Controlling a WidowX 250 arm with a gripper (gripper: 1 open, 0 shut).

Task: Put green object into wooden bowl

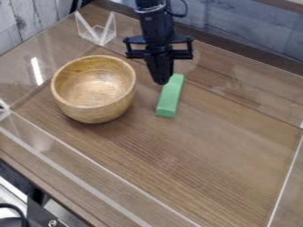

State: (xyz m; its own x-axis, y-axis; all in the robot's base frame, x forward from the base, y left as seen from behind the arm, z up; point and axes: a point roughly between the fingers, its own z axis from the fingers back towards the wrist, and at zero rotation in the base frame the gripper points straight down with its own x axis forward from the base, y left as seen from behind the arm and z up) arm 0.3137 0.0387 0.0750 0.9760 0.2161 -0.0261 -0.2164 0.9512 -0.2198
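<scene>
Cables point(27, 206), dark and looping, fill the near left corner, beside the table point(154, 173). The wood there is bare, its grain plain to see. Farther in, on the left side, sits the bowl point(94, 90), upright, round and light tan, its hollow facing up with nothing inside. To its right, near the rim but apart from it, lies the bar point(171, 96), flat on the table, bright green, one end pointing toward the near edge and the other toward the far side. It is outside the bowl. Just beyond and left of the bar's far end is the pincer point(161, 78), black, pointing down, its tips pressed together with nothing visible between them. Whether it touches the bar cannot be told. The arm point(151, 18) rises behind it. Far left, past the bowl, stands something clear and angular point(98, 32), too blurred to name.
</scene>
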